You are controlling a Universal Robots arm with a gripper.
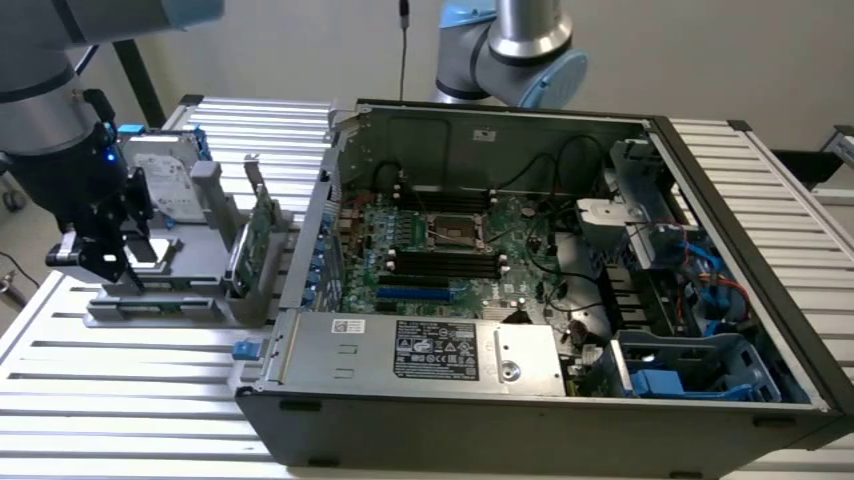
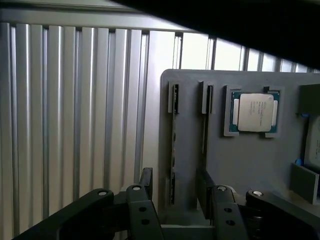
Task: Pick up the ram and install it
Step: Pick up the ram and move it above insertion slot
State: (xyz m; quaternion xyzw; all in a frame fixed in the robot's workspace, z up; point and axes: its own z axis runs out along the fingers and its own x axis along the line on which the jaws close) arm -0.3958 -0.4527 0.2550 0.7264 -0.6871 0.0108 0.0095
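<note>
A slatted metal worktop runs across the room, and an open computer case sits in the middle of it with its motherboard facing up. Just beside the case, on the exterior view's left, stands a grey holder carrying spare parts: a silver hard drive in a blue frame at the back and a green expansion card standing on edge nearer the case.

The arm reaches down over the front of that holder, its end effector low above the slots. From the wrist view the fingers are spread apart, with nothing pinched. The ram stands on edge in its slot in the holder, seen edge-on as a thin dark line, and it appears to lie between the two fingers without touching either. A second stick sits in the neighbouring slot, and a processor rests in a square pocket beyond it.
</note>
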